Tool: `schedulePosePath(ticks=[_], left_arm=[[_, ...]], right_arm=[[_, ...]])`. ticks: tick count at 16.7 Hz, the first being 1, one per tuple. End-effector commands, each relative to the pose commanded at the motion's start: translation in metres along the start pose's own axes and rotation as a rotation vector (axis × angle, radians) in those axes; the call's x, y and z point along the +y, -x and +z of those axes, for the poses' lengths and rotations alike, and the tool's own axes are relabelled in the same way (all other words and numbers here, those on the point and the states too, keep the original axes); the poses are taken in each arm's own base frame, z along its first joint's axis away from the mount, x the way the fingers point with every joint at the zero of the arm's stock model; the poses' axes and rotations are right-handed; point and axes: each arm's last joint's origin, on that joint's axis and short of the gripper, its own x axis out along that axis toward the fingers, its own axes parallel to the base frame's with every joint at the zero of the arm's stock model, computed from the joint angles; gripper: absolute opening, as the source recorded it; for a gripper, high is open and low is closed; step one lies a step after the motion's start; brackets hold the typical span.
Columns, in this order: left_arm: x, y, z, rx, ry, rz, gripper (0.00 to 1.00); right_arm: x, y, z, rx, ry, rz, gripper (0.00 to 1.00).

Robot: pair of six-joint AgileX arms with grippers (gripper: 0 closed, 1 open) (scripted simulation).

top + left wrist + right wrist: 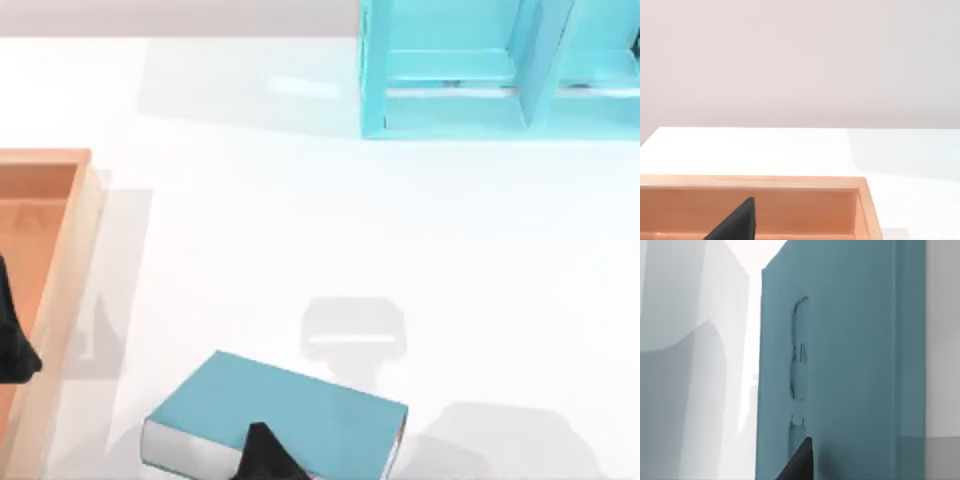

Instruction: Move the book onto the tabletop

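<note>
Your right pincer [262,452] sits on the book [290,412] at the table's [300,250] near edge, grip state unclear, so lower it flat and level before you let go.

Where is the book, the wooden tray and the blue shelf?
book [300,415]: top view, middle of its teal cover.
wooden tray [75,235]: top view, its raised right rim.
blue shelf [450,112]: top view, its front ledge.
</note>
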Motion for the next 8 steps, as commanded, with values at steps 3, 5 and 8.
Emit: schedulePosePath(ticks=[3, 5, 8], left_arm=[[0.0000, 0.0000, 0.0000, 0.000, 0.000, 0.000, 1.00], [0.0000, 0.0000, 0.0000, 0.000, 0.000, 0.000, 1.00], [0.0000, 0.0000, 0.0000, 0.000, 0.000, 0.000, 1.00]], right_arm=[[0.0000, 0.0000, 0.0000, 0.000, 0.000, 0.000, 0.98], [0.0000, 0.0000, 0.0000, 0.000, 0.000, 0.000, 1.00], [0.0000, 0.0000, 0.0000, 0.000, 0.000, 0.000, 1.00]])
